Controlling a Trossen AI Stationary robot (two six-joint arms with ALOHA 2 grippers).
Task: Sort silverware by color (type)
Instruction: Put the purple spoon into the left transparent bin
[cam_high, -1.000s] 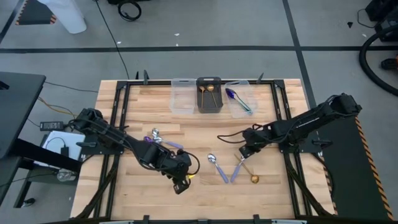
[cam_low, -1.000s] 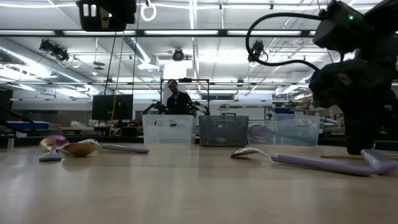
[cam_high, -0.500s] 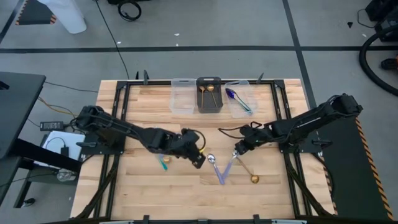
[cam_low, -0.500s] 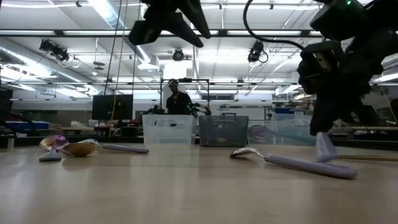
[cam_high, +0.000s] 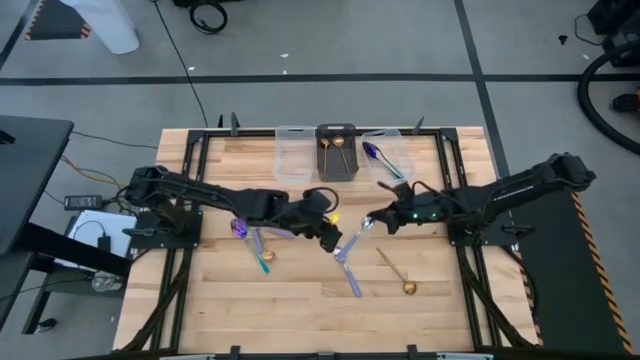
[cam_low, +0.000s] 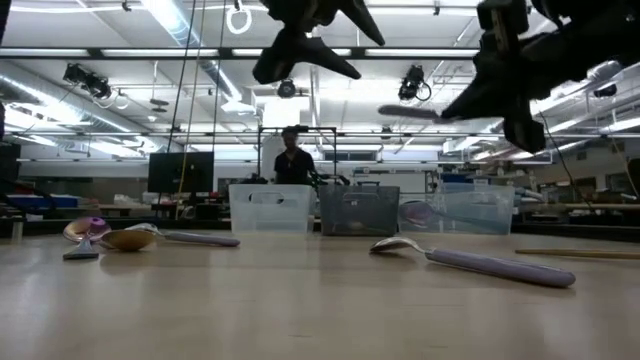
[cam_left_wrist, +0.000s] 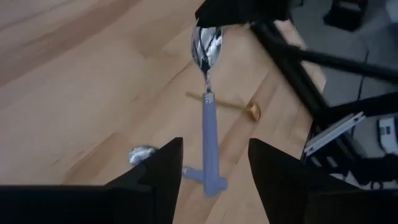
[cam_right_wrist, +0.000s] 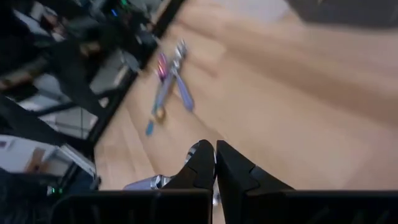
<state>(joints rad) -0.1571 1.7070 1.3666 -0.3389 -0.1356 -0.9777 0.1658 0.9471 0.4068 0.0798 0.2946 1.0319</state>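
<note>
Near the high view's centre, the right gripper (cam_high: 366, 222) is pinching a lilac-handled silver spoon (cam_high: 350, 243) above the worktop (cam_high: 300, 300), while the left gripper (cam_high: 333, 236) is hovering alongside, fingers spread, holding nothing.

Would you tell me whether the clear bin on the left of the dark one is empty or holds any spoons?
Empty, as far as the high view shows: the left clear bin shows only bare bottom, while the dark bin holds gold spoons.
</note>
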